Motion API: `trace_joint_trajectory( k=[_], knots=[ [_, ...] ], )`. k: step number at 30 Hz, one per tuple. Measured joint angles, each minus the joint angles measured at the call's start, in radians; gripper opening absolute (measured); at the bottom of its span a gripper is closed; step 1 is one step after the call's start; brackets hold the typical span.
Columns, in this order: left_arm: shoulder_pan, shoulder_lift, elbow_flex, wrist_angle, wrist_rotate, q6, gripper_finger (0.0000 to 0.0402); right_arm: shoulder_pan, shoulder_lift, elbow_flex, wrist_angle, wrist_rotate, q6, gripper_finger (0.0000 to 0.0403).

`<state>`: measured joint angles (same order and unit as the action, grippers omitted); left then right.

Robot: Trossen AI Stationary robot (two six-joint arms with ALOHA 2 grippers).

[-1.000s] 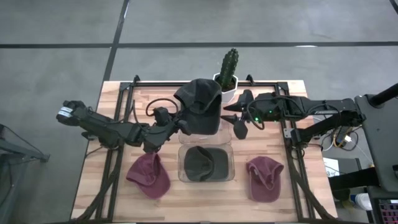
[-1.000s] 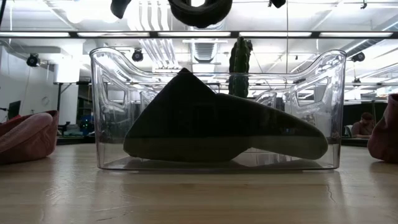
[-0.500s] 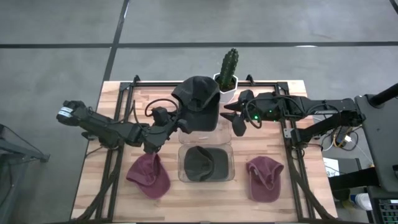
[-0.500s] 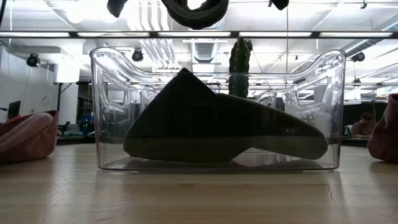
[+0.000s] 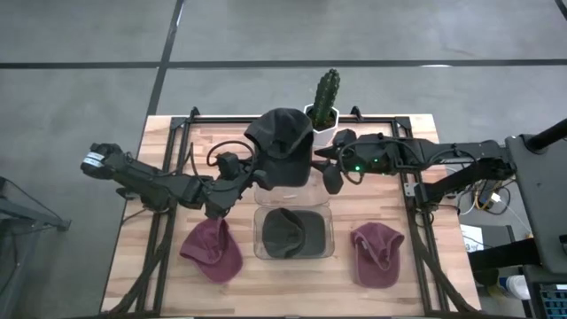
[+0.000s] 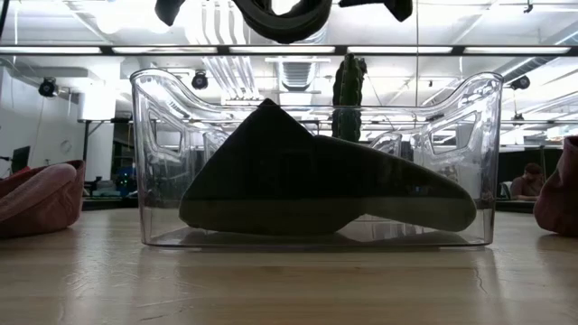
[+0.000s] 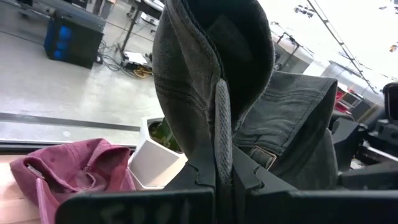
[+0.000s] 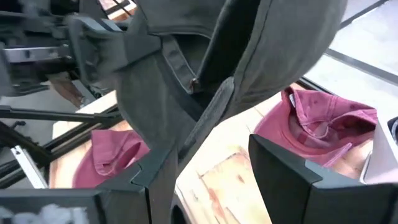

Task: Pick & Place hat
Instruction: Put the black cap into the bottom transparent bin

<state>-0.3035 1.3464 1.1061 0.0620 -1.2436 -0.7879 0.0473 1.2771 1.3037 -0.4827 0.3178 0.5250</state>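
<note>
A dark grey hat (image 5: 285, 151) is held up over the far side of a clear bin (image 5: 258, 232), and its lower edge (image 6: 280, 16) shows at the top of the low view. My left gripper (image 5: 257, 180) is on the hat's left and is shut on it. My right gripper (image 5: 330, 177) is open at the hat's right side. In the right wrist view its fingers (image 8: 292, 180) stand on either side of a hanging edge of the hat (image 8: 208, 115). A second dark hat (image 5: 292, 230) lies inside the bin. My left gripper pinches a folded, seamed edge of the grey hat (image 7: 221, 134) between its two fingers (image 7: 249, 180), coming level from the table's left. The hat is lifted clear above the bin. My right gripper may touch the hanging edge with one finger (image 8: 158, 174); I cannot tell.
Two maroon hats lie on the table, one left of the bin (image 5: 213, 248) and one right of it (image 5: 376, 254). A cactus in a white pot (image 5: 324, 97) stands at the far edge, just behind the held hat. A black frame borders the tabletop.
My right gripper has moved toward the table's left, closing in on the held hat, and now shows at the top of the low view. The hat has stayed aloft in my left gripper.
</note>
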Motion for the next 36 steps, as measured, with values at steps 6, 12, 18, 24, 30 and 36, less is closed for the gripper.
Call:
trace_joint_trajectory(
  k=[6, 12, 18, 24, 30, 36],
  knots=[
    [0.0, 0.0, -0.004, 0.0, -0.005, -0.002, 0.0004, -0.029, 0.017, 0.0, 0.015, -0.001, 0.0, 0.0192],
    [0.0, 0.001, -0.015, 0.0, -0.002, -0.026, 0.0004, -0.036, 0.017, 0.0, 0.053, 0.0, -0.004, 0.0192],
    [0.0, 0.001, -0.016, 0.01, -0.004, -0.026, 0.0004, -0.058, 0.024, 0.0, 0.047, -0.001, 0.003, 0.0192],
    [0.0, 0.001, -0.016, 0.025, -0.004, -0.026, 0.0004, -0.072, 0.06, 0.0, 0.043, -0.003, 0.026, 0.0192],
    [0.0, 0.013, -0.016, 0.033, 0.0, -0.026, 0.0004, -0.084, 0.1, 0.0, 0.045, -0.003, 0.024, 0.0187],
    [0.0, 0.019, -0.016, 0.037, 0.017, -0.033, 0.0004, -0.099, 0.095, 0.0, 0.021, -0.004, 0.017, 0.0115]
  ],
)
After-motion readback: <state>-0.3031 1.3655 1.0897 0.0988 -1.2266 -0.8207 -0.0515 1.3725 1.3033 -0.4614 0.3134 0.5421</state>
